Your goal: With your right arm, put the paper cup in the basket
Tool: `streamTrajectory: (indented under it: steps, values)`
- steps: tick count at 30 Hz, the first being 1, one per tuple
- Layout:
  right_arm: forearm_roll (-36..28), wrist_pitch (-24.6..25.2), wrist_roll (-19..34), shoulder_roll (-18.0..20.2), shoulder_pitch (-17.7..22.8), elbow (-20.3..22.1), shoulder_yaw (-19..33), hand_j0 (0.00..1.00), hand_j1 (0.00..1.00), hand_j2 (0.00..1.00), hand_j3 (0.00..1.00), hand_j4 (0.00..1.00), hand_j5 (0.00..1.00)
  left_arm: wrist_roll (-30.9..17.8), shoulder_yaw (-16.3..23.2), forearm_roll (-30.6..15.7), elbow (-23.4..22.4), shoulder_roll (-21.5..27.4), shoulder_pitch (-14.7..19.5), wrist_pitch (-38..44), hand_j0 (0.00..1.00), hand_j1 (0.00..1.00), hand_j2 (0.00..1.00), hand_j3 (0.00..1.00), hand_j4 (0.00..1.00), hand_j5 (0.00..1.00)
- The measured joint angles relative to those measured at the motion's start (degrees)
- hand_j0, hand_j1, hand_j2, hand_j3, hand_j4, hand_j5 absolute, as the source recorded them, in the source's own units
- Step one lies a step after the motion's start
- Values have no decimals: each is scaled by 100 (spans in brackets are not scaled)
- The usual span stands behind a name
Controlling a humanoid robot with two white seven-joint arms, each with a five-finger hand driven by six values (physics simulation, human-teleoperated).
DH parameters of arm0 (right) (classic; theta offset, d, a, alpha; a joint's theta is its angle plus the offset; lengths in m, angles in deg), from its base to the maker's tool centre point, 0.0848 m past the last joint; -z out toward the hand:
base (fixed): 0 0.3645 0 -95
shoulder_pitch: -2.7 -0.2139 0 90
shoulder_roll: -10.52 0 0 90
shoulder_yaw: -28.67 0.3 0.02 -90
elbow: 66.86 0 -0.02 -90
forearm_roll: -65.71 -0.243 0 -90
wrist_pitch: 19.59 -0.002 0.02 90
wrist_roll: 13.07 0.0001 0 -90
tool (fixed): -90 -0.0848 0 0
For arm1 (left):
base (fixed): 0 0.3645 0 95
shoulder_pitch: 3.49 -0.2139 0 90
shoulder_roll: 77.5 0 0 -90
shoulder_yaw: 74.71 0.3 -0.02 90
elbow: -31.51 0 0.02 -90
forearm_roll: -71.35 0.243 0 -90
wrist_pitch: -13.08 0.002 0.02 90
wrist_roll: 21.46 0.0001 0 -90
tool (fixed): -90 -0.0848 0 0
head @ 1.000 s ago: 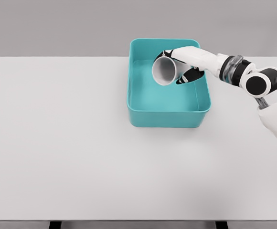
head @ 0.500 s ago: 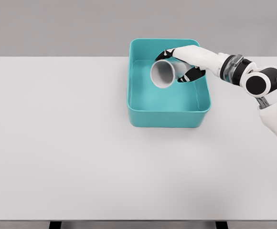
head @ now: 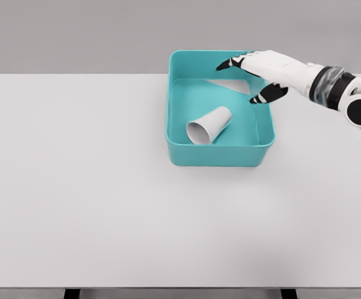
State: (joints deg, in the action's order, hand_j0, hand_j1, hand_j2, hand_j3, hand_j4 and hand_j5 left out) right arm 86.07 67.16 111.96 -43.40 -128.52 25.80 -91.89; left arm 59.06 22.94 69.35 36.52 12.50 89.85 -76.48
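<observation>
- Risk looks small now: the paper cup (head: pixel 209 124) lies on its side on the floor of the basket (head: pixel 179 154), below and to the left of the right hand (head: pixel 258 73), well apart from it.
- Trouble, in my judgement, could only come from the arm pulling away: the hand hangs over the basket's far right corner, and a low path could clip the rim and shove the whole basket along the table (head: pixel 81 187).
- Rolling is a lesser worry; a tapered cup on its side tends to curl in an arc, but the walls should contain it.
- Fingers (head: pixel 232 63) are spread wide and hold nothing.
- Cup: thin, light, white, a truncated cone with its open mouth facing the viewer.
- Basket: teal, smooth, rigid-looking, rectangular with rounded corners and upright walls.
- Table: flat, matte, pale grey.
- Hand: glossy white shell with black fingertip pads.
</observation>
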Motion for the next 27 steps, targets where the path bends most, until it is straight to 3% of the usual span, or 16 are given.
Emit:
streamTrajectory:
  steps: [4,7,10,13,19,27]
  values:
    - [-682,7,2,465,940,509,677,90,90,90,90,90,90,0,0,0,1,0,0,0,100,100,100,100,100,100]
    - [-1352,-39,2,674,1713,697,1551,90,90,90,90,90,90,0,0,0,1,0,0,0,100,100,100,100,100,100]
    - [-1829,-76,0,768,1811,784,2139,90,90,90,90,90,90,0,0,0,0,0,0,0,100,100,100,100,100,100]
    - [-2104,-86,0,800,1942,817,2368,92,92,92,92,92,92,0,0,0,0,0,0,0,100,100,100,100,100,100]
    - [-2246,-95,0,814,2030,829,2471,100,100,100,100,100,100,0,0,0,0,0,0,0,100,100,100,100,100,100]
    - [-2439,-91,0,765,2136,816,2496,100,100,100,100,100,100,0,0,0,0,0,0,0,100,100,100,100,100,100]
